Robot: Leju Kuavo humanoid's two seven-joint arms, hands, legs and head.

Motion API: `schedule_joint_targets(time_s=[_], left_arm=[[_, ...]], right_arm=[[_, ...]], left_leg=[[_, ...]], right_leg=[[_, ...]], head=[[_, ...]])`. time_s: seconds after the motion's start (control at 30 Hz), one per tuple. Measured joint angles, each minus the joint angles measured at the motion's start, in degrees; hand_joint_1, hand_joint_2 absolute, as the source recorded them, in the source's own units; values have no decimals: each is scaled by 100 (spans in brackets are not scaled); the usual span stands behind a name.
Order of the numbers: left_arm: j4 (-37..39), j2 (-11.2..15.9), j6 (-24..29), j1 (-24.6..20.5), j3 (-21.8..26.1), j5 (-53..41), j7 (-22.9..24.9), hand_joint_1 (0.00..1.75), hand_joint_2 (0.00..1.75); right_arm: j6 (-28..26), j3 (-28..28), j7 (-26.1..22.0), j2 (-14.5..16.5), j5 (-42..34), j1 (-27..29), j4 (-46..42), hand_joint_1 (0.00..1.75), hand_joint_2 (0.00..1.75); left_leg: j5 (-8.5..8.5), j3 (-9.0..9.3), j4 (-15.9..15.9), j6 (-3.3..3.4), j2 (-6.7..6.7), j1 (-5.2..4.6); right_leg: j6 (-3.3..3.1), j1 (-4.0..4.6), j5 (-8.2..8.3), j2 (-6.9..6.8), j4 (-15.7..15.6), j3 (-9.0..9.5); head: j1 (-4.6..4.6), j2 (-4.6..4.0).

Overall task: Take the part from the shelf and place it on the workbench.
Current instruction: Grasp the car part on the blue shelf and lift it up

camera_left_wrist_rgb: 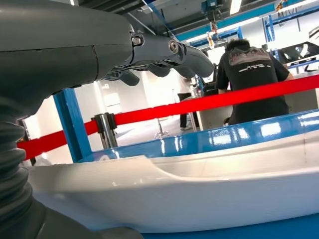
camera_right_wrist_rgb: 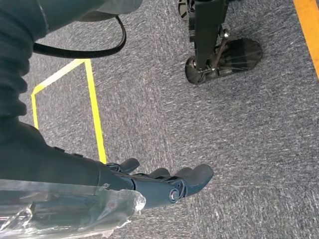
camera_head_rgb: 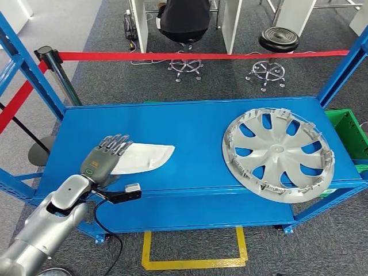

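Left robot hand (camera_head_rgb: 104, 158) nearest in head view, silver arm in from lower left, fingers stretched flat and laid over near end of white part (camera_head_rgb: 145, 158). Not wrapped round it from what head view gives; left wrist view puts dark fingers (camera_left_wrist_rgb: 180, 52) straight out above the part (camera_left_wrist_rgb: 180, 184) with a gap under them, thumb side hidden, so real grip cannot be told. Small green mark on back of hand, writing above it too small to read. Black wrist camera (camera_head_rgb: 126, 192) sticking out just beside hand, over shelf front edge.

White part lying flat on blue shelf (camera_head_rgb: 199, 132), left half, pointed end toward centre. Grey wheel cover (camera_head_rgb: 278, 152) on right half, well apart from part, near front edge. Green crate (camera_head_rgb: 349, 132) just past shelf's right end.

Left wrist view only: glossy underside curve of part, blue upright, lit ceiling, pale print on back of person's black shirt (camera_left_wrist_rgb: 248, 57), unreadable. Red barrier tape (camera_head_rgb: 204, 56) behind shelf in both views. Person seated (camera_head_rgb: 184, 17), black stool (camera_head_rgb: 278, 40) beyond tape.

Right wrist view only: right robot hand (camera_right_wrist_rgb: 161, 184) hanging over grey carpet, fingers extended and apart, nothing held. Clear plastic wrap (camera_right_wrist_rgb: 68, 209) by wrist. Yellow floor tape (camera_right_wrist_rgb: 94, 107) marked on carpet; yellow tape box also below shelf in head view.
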Motion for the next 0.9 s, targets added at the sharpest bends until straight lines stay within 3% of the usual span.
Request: schedule_joint_targets(time_s=[0.07, 0.57, 0.9], left_arm=[[73, -10, -20, -37, -40, 52, 23, 175, 175], [415, 13, 3, -7, -155, 267, 46, 175, 175], [180, 49, -55, 280, -82, 586, 20, 175, 175]], right_arm=[[5, 17, 1, 0, 7, 1, 0, 0, 175], [-45, 39, 10, -5, -159, 8, 0, 0, 175], [-314, -385, -456, 0, -854, -15, 0, 0, 175]], left_leg=[[0, 0, 0, 0, 0, 0], [0, -1, 0, 0, 0, 0], [-3, 0, 0, -1, 0, 0]], right_leg=[[0, 0, 0, 0, 0, 0], [0, 0, -1, -1, 0, 1], [0, 0, -3, -2, 1, 5]], head=[[1, 0], [1, 0], [2, 0]])
